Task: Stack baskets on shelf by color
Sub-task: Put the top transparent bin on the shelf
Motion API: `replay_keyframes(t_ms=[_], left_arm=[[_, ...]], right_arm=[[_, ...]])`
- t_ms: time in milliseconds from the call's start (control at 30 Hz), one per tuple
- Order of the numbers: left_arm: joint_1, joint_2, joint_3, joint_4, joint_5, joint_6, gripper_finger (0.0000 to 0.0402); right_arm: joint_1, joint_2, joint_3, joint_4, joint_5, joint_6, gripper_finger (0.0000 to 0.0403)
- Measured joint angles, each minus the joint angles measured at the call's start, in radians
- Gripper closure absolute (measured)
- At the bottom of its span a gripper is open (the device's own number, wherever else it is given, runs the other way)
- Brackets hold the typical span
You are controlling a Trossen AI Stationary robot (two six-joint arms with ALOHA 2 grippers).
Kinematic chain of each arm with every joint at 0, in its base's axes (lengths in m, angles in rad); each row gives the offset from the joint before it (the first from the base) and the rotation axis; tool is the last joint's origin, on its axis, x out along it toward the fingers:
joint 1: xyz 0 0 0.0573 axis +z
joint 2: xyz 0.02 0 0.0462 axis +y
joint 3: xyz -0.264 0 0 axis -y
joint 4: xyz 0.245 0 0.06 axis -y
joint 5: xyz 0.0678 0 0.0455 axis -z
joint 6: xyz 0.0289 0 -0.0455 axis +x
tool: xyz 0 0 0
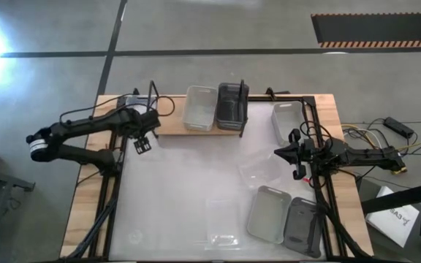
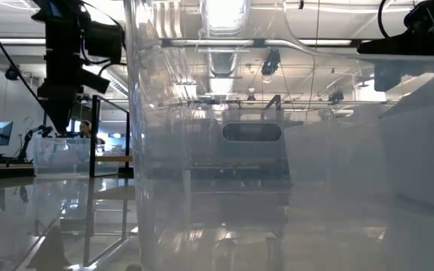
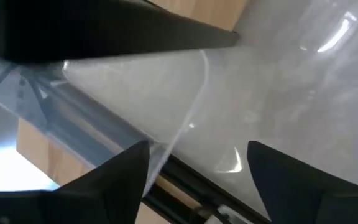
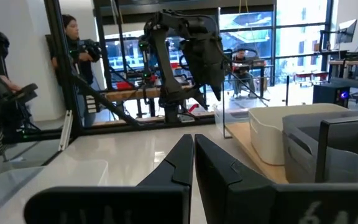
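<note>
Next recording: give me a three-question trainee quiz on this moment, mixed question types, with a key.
1. True or false: the shelf holds a light basket and a dark grey basket side by side.
2. Which gripper is shut? A. left gripper B. right gripper
3. Fill in: the two baskets at the table's near right are a light grey basket and a ____ one.

Key: 1 true; 2 B; 3 dark grey.

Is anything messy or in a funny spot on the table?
Only two baskets sit on the shelf: a light basket beside a dark basket. Others lie scattered, unstacked, like the grey pair at the table's near right.
</note>
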Motion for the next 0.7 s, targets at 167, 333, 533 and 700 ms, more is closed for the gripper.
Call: replay_keyframes(t_ms=[167, 333, 533, 700], left_arm=[[0.037, 0.000, -0.078, 0.103, -0.007, 0.139, 0.0145], [0.038, 0.000, -0.140, 0.143, -0.010, 0.191, 0.0178], [0.032, 0.000, -0.113, 0.143, 0.021, 0.194, 0.0278], [0.031, 0.000, -0.075, 0.127, 0.124, 0.192, 0.0381]], right_arm=[[0.000, 0.000, 0.000, 0.000, 0.000, 0.002, 0.0394], [0.000, 0.000, 0.000, -0.001, 0.000, 0.023, 0.0394], [0.000, 0.000, 0.000, -0.004, 0.000, 0.028, 0.0394], [0.000, 0.000, 0.000, -0.004, 0.000, 0.027, 0.0394]])
